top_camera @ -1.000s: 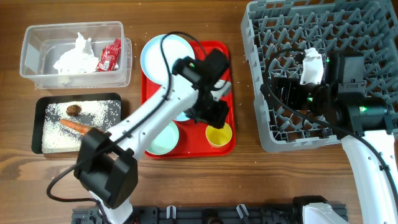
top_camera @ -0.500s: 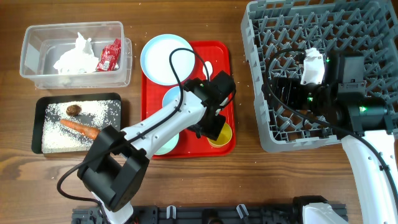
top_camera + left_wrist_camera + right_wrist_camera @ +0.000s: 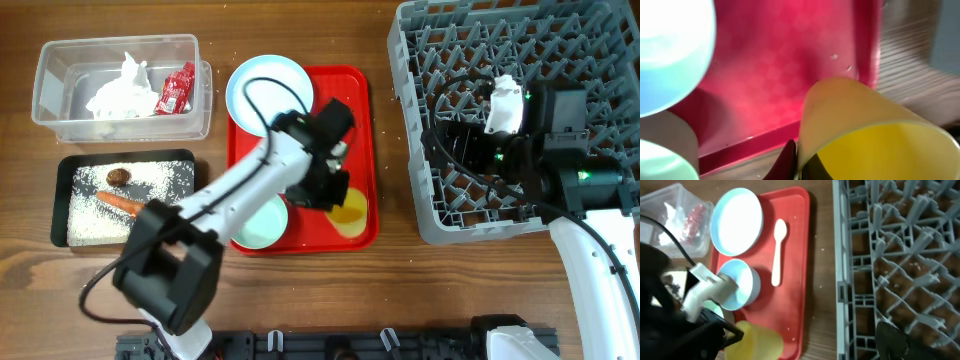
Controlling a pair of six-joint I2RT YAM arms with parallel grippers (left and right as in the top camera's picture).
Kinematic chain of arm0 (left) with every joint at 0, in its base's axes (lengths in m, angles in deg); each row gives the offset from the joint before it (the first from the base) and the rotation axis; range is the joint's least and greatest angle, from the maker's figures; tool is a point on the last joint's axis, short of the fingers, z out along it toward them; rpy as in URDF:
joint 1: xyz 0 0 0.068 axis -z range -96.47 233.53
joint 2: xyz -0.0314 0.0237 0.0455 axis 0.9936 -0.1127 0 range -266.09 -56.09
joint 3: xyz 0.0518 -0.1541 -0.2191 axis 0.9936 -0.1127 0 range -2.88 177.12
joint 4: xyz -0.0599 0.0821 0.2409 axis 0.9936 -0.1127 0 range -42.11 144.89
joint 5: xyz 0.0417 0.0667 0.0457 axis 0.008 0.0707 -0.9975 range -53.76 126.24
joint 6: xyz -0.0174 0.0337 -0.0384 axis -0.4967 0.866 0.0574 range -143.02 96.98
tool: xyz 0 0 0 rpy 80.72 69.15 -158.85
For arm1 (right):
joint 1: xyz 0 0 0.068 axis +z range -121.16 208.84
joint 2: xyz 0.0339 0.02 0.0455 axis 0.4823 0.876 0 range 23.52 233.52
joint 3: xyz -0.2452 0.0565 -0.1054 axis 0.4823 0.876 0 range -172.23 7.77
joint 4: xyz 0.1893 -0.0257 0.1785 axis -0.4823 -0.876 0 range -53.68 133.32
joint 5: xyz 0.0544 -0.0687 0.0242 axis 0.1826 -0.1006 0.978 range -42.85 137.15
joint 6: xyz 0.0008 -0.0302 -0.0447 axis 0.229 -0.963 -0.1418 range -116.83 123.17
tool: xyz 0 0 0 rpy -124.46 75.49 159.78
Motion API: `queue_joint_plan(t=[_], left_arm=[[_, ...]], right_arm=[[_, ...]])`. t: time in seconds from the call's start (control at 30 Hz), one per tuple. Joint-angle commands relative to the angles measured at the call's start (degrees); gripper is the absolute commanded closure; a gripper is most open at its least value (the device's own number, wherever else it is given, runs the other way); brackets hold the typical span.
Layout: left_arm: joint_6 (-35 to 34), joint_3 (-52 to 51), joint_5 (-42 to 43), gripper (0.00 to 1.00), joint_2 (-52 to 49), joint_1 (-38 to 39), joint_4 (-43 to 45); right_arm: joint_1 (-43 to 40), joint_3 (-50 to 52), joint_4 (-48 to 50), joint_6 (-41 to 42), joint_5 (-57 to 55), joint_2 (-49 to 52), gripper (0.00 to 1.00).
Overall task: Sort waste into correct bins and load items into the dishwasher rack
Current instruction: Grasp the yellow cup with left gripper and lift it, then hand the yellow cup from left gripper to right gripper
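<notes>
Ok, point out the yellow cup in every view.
Overhead: cup at the lower right corner of the red tray.
Left wrist: cup fills the lower right, red tray behind.
Right wrist: cup at the bottom edge, left of centre.
Landmark: red tray, in all three.

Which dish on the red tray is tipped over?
The yellow cup, tipped sideways at the left claw; the blue bowl, green bowl and plate sit flat.

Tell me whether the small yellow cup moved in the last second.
Yes. The small yellow cup has tipped and shifted slightly inward from the red tray's corner.
</notes>
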Motion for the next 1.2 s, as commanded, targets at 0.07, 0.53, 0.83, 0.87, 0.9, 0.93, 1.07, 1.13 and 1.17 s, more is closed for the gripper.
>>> queue_joint_plan(t=[0.07, 0.53, 0.83, 0.87, 0.9, 0.93, 1.07, 1.13, 1.17], left_arm=[[7.3, 2.8, 36.4, 0.96, 8.0, -23.1, 1.9], [10.2, 2.8, 72.1, 0.96, 8.0, -32.2, 15.9], [10.2, 2.8, 71.8, 0.96, 8.0, -23.6, 18.8], [10.2, 2.8, 71.8, 0.96, 8.0, -23.4, 19.4], [10.2, 2.8, 71.7, 0.96, 8.0, -23.4, 19.6], [10.2, 2.8, 71.7, 0.96, 8.0, -23.4, 19.6], [10.2, 2.8, 70.9, 0.89, 8.0, -23.4, 19.8], [10.2, 2.8, 70.7, 0.75, 8.0, -23.4, 19.8], [10.2, 2.8, 70.7, 0.69, 8.0, -23.4, 19.8]], right_arm=[[0.2, -0.9, 3.1, 0.8, 10.2, 0.0, 0.00], [4.5, -0.9, 31.6, -0.4, 47.2, 2.9, 0.00], [11.8, -0.9, 43.1, 2.8, 48.2, 13.7, 0.05], [11.8, -0.9, 43.1, 2.8, 48.6, 13.6, 0.11], [11.8, -0.9, 43.1, 2.8, 49.3, 13.6, 0.18], [11.9, -0.9, 43.1, 3.1, 49.3, 13.6, 0.26], [12.0, -0.9, 43.8, 4.3, 49.2, 13.6, 0.36], [11.8, -0.9, 43.8, 4.3, 49.2, 13.4, 0.41], [11.4, -0.9, 43.7, 4.3, 49.2, 13.1, 0.43]])
